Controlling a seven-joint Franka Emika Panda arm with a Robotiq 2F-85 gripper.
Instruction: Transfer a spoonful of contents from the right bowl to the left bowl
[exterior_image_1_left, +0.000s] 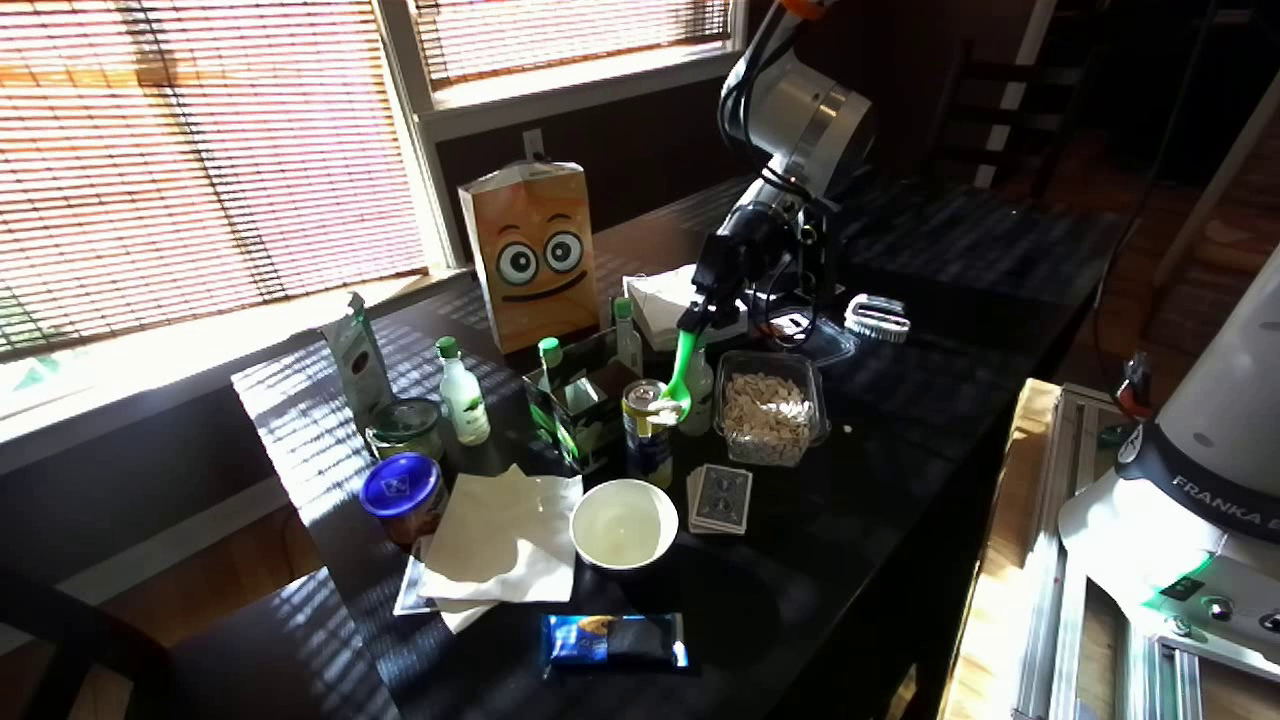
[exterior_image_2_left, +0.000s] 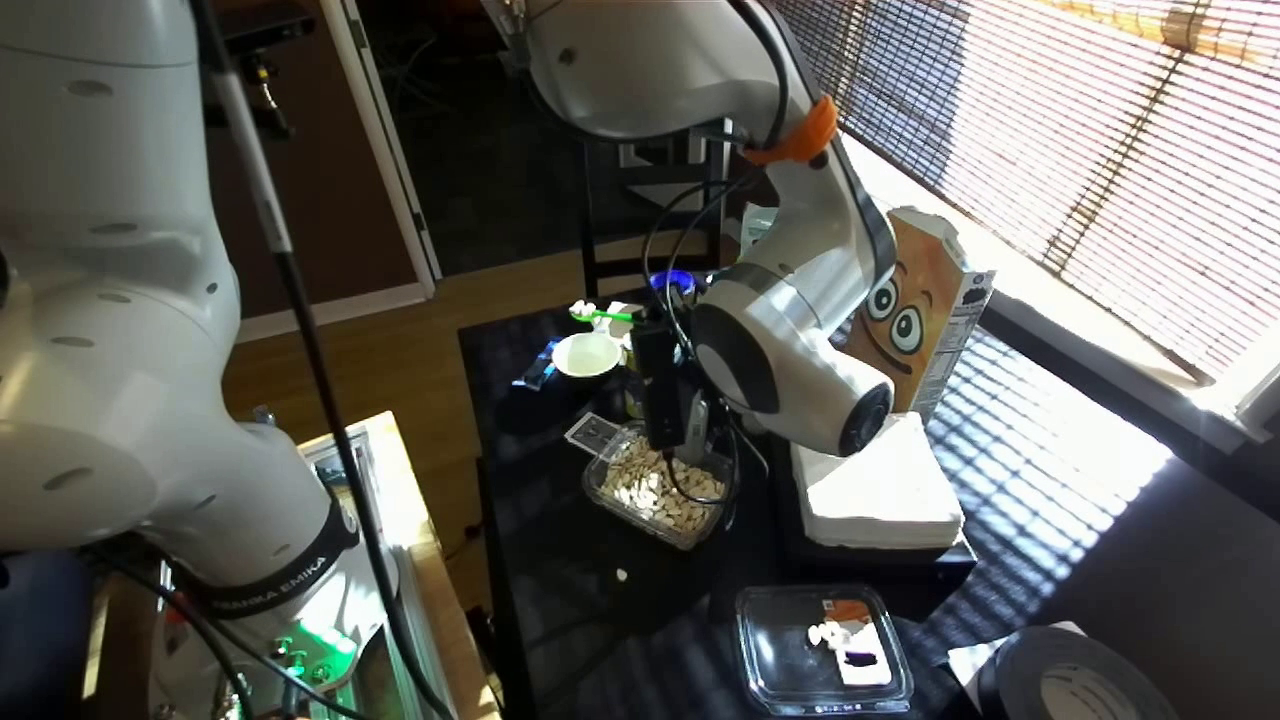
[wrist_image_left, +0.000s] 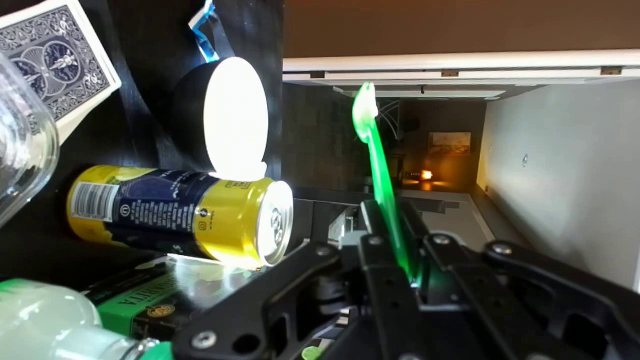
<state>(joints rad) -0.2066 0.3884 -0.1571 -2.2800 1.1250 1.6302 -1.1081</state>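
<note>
My gripper (exterior_image_1_left: 692, 318) is shut on the handle of a green spoon (exterior_image_1_left: 684, 365), also seen in the wrist view (wrist_image_left: 381, 170). Pale pieces (exterior_image_1_left: 663, 408) lie in the spoon's head, which is raised above the table; they also show in an exterior view (exterior_image_2_left: 583, 310). The white bowl (exterior_image_1_left: 622, 530) stands on the table, also in the wrist view (wrist_image_left: 236, 117); in an exterior view (exterior_image_2_left: 587, 356) the spoon's head appears just beyond it. The clear plastic container (exterior_image_1_left: 762, 452) holds many pale flat pieces (exterior_image_2_left: 655, 480); its edge shows in the wrist view (wrist_image_left: 30, 145).
A yellow and blue can (wrist_image_left: 170, 212) stands near the bowl. A bottle carrier (exterior_image_1_left: 570, 415), a green-capped bottle (exterior_image_1_left: 463, 400), a card deck (exterior_image_1_left: 720, 498), paper napkins (exterior_image_1_left: 505, 540), a blue packet (exterior_image_1_left: 615, 640) and a blue-lidded tub (exterior_image_1_left: 403, 490) surround it. A tall bag (exterior_image_1_left: 535, 255) stands behind.
</note>
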